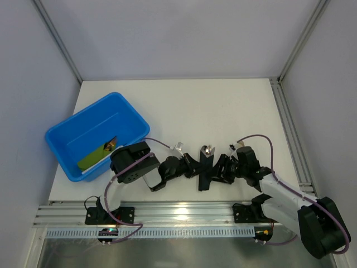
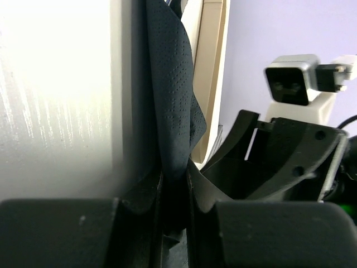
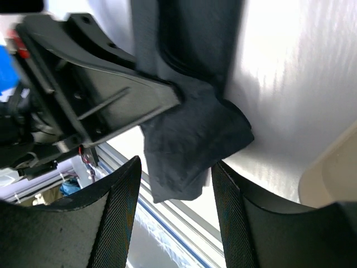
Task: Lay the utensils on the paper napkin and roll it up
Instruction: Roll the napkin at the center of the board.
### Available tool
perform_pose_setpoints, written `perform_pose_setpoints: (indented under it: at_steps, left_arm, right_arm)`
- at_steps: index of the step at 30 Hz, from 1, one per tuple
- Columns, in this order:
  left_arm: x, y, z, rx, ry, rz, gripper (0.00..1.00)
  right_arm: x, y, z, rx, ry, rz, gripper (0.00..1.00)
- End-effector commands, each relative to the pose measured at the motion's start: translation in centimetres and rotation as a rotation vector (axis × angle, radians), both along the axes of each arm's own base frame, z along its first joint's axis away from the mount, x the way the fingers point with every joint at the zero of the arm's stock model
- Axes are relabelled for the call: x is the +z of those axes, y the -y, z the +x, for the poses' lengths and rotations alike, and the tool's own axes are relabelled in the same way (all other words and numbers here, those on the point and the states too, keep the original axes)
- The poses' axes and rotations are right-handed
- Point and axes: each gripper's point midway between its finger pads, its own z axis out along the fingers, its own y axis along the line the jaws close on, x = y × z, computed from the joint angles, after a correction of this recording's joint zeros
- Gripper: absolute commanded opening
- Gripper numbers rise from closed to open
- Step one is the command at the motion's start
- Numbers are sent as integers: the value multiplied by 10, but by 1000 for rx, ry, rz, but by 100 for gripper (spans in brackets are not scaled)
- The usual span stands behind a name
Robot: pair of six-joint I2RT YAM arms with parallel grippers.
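The paper napkin [image 1: 204,167] is a slim black tube lying flat near the table's front edge, between my two grippers. A shiny tip of the utensils [image 1: 207,149] sticks out of its far end; the rest is hidden inside. My left gripper [image 1: 192,166] is shut on the napkin's side; in the left wrist view the dimpled black paper [image 2: 173,106] runs up out of the closed gripper [image 2: 174,173]. My right gripper [image 1: 220,169] is open on the other side. In the right wrist view its gripper [image 3: 175,164] straddles the napkin's loose folded end [image 3: 189,139] without pinching it.
A blue tub [image 1: 72,139] stands at the left with a green and yellow item [image 1: 97,155] in it. Aluminium rails [image 1: 178,215] run along the table's near edge just in front of the grippers. The left gripper's body [image 3: 95,95] sits close to the left of the right one.
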Motion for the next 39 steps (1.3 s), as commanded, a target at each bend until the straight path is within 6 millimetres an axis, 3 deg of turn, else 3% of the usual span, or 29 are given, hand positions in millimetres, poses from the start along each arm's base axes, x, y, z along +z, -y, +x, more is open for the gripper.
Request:
perform_pose_setpoints:
  at_steps: [1,5,10,13,18,28,31,32,33,39]
  left_arm:
    - [17,5,1,-14,36,-65,0]
    - [10,3,-1,-21,25,-42,0]
    - [5,2,-2,-22,12,-29,9]
    - [0,0,-3,-20,-2,-7,22]
    - [-8,-3,-4,-17,-21,24,33]
    - [-13,-13,-7,-8,-20,92,51]
    - [-17,-21,-9,3,-8,138,55]
    - [-10,-22,-8,5,9,139,58]
    - [-17,-27,-8,10,-1,181,59]
    - [-11,-44,-6,61,36,239,76]
  right_arm:
    - [20,-1,16,-34,114,13,57]
    - [28,4,26,-38,162,-34,57]
    - [23,2,28,-26,142,-45,56]
    - [17,2,29,-24,129,-54,56]
    - [13,1,31,-10,120,-60,56]
    - [27,-4,44,24,171,-67,55]
    - [32,-5,45,32,178,-64,55]
    - [34,-6,46,36,182,-64,55]
    - [34,-6,46,39,180,-64,55]
    - [37,-8,45,56,182,-60,55]
